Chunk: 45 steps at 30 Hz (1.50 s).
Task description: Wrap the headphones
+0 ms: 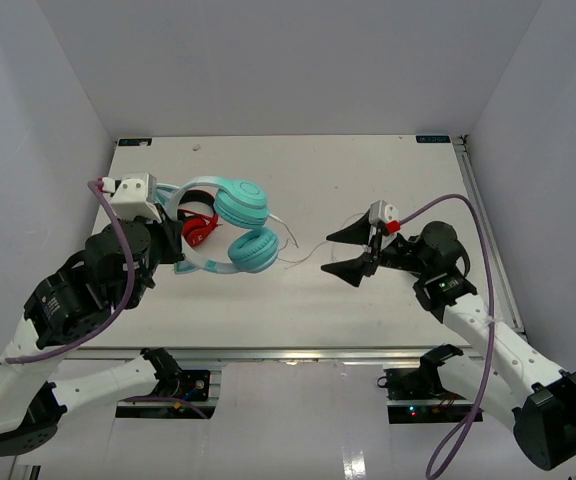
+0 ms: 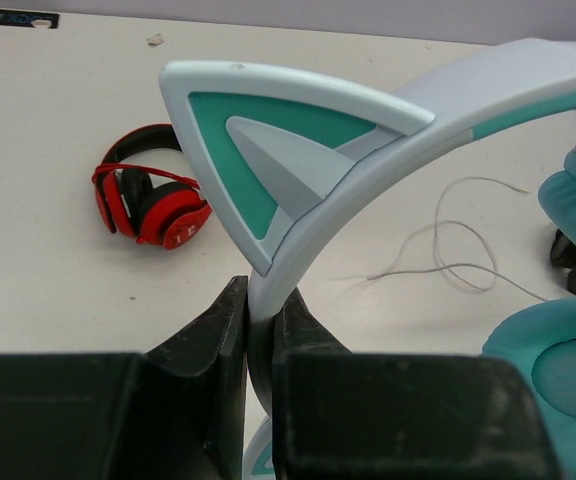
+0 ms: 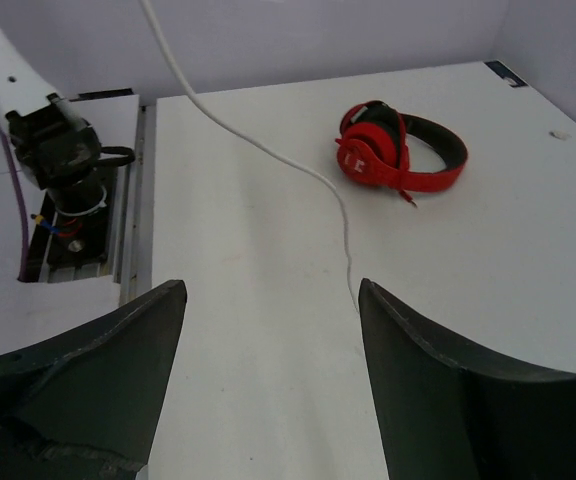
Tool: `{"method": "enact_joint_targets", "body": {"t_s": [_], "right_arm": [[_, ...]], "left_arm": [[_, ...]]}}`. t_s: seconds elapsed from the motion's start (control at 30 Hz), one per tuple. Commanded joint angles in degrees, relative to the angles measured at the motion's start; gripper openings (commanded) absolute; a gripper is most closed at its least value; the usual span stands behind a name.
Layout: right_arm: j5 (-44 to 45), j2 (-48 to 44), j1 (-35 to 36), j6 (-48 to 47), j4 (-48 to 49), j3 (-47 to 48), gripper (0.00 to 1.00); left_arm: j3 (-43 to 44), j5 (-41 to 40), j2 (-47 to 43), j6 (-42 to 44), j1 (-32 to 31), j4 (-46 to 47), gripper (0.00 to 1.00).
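The teal headphones (image 1: 240, 225) have a pale band with a cat ear (image 2: 268, 140), and my left gripper (image 2: 260, 300) is shut on that band just below the ear. From the top, the left gripper (image 1: 171, 255) is at the band's left side, with both round cups to its right. The thin white cord (image 2: 458, 250) trails in loops on the table to the right. My right gripper (image 1: 330, 253) stands open right of the cups with nothing between its fingers. In the right wrist view the cord (image 3: 346, 240) ends just ahead of the open right gripper (image 3: 273, 290).
Red-and-black headphones (image 1: 200, 228) lie on the table inside the arc of the teal band, also seen as red headphones (image 3: 398, 150) and red headphones (image 2: 153, 200). The table's near edge and the left arm's base (image 3: 58, 150) are close by.
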Motion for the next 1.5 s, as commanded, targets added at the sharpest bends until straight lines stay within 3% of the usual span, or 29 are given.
{"method": "enact_joint_targets", "body": {"t_s": [0.0, 0.37, 0.63, 1.13, 1.37, 1.47], "right_arm": [[-7.67, 1.3, 3.07, 1.29, 17.51, -2.35, 0.77], [-3.14, 10.02, 9.89, -2.59, 24.06, 0.25, 0.75], [-3.19, 15.18, 16.94, -5.07, 26.24, 0.44, 0.73], [-4.46, 25.91, 21.4, 2.83, 45.45, -4.04, 0.56], [-3.64, 28.43, 21.39, 4.62, 48.84, -5.74, 0.42], [-3.88, 30.03, 21.33, 5.72, 50.99, -5.62, 0.41]], "left_arm": [[1.02, 7.69, -1.68, -1.9, 0.1, 4.36, 0.0], [-4.24, 15.92, -3.39, -1.68, 0.1, 6.97, 0.0], [-7.72, 15.95, -5.6, -2.07, 0.1, 9.92, 0.0], [-6.96, 14.71, -7.95, -3.87, 0.1, 11.01, 0.0], [-7.44, 14.84, -8.46, -4.37, 0.1, 11.48, 0.0], [-8.22, 15.87, -9.0, -4.59, 0.03, 12.42, 0.0]]}}
